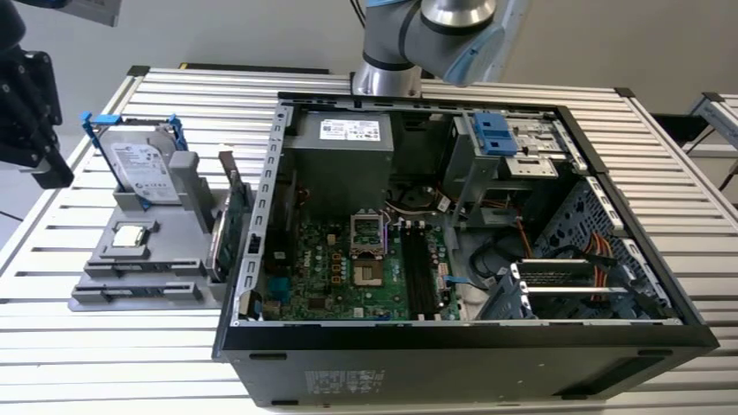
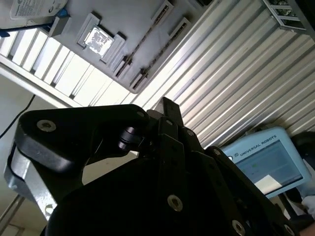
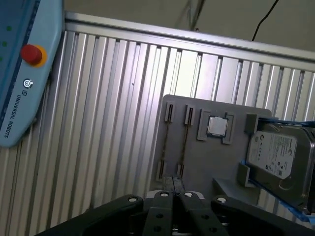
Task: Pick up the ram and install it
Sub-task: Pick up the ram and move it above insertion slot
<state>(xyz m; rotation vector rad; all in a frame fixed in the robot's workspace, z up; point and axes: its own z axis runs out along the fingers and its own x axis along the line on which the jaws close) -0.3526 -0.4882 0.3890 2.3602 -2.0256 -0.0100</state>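
The ram shows as a thin dark strip [image 3: 184, 142] standing on edge in a long slot of the grey holder [image 3: 197, 162], with a second like strip beside it; the second wrist view shows the ram [image 2: 147, 42] on the same holder [image 2: 133, 19]. My gripper [image 3: 173, 189] hangs above the holder's near end with its two fingers pressed together and nothing between them. It also shows in the second wrist view [image 2: 166, 110] and as a black tool [image 1: 47, 173] at the exterior view's left edge. The motherboard's black memory slots [image 1: 417, 272] lie inside the open computer case [image 1: 265, 259].
On the holder [image 1: 173, 294] sit a silver hard drive in a blue frame [image 1: 138, 164], a processor chip [image 1: 130, 235] and a green card with a metal bracket [image 1: 231, 225]. A light-blue teach pendant [image 3: 24, 73] rests on the slatted aluminium table [image 3: 113, 123].
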